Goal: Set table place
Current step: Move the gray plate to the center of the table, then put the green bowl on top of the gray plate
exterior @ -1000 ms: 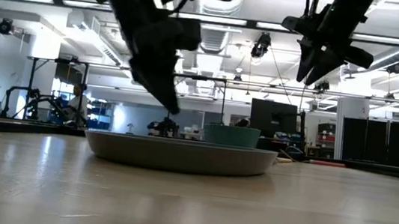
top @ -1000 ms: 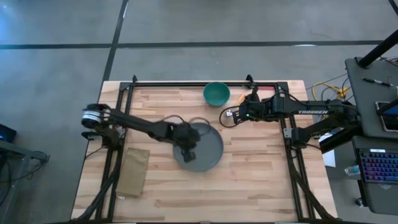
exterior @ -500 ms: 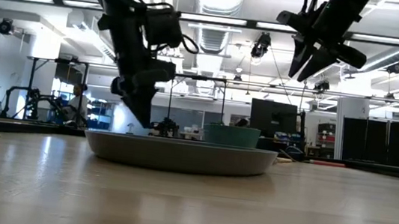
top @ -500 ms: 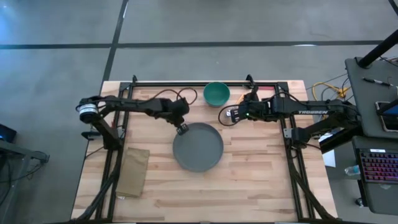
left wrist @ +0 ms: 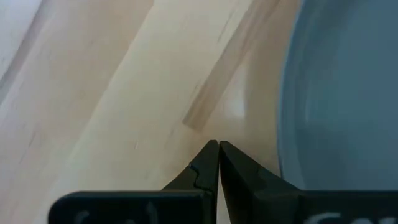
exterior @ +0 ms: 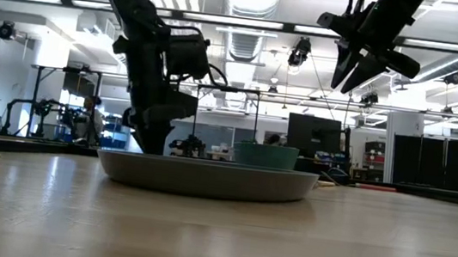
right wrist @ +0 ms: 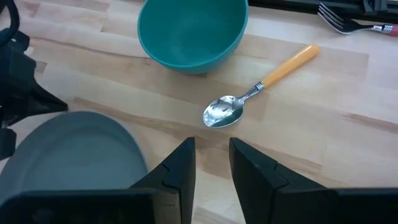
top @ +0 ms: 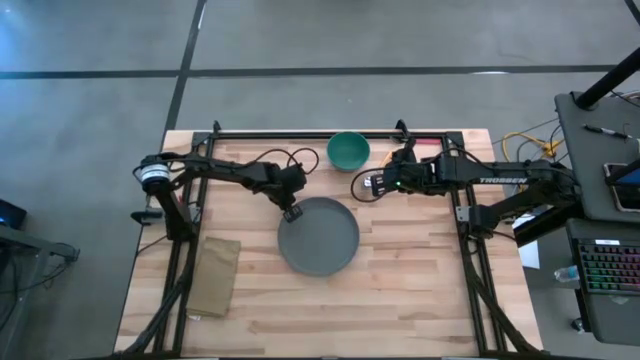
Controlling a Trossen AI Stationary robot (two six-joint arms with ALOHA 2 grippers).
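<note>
From above, my right arm covered most of the spoon [right wrist: 258, 93] and the fork [right wrist: 348, 23] near the table's [top: 400, 290] far edge, so only part of each handle showed there. My right wrist camera cut the fork off at the frame's edge, showing only the tines and a sliver of handle. My left wrist camera caught only an arc of the plate [left wrist: 342, 93]; the rest ran out of frame. At table height the plate hid the bowl's [exterior: 266, 155] base.
</note>
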